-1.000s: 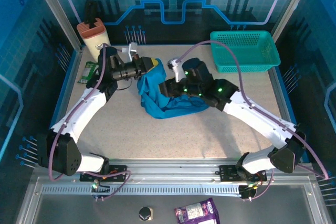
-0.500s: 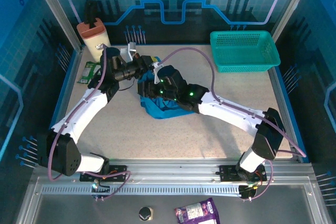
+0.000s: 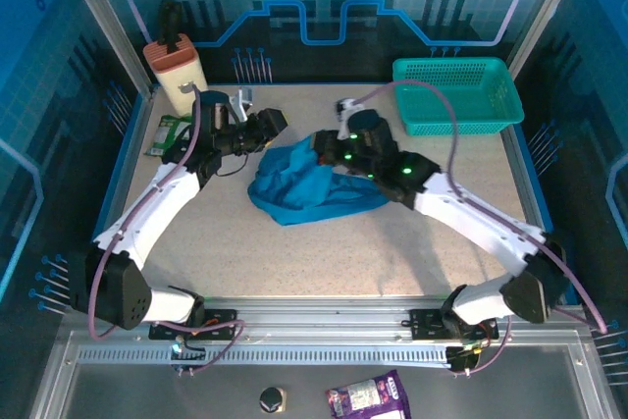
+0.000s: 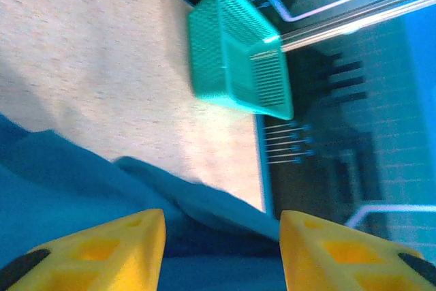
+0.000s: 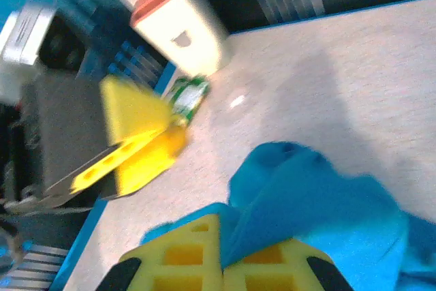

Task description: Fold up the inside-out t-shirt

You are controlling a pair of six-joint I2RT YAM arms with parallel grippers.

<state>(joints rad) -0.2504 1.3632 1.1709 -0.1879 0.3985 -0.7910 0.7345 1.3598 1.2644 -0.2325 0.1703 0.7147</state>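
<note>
Two grippers at the table's (image 3: 294, 262) centre: left gripper (image 4: 221, 231) part open, empty, beside the bunched shirt (image 3: 299, 191); right gripper (image 5: 222, 240) closed, pinching a shirt fold.

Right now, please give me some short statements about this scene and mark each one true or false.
1. The right pincer is shut on the blue t-shirt. True.
2. The left pincer is shut. False: its fingers stand apart.
3. The t-shirt lies in a basket. False: it is bunched on the table, apart from the teal mesh basket.
4. A green packet lies beside the cream container. True.
</note>
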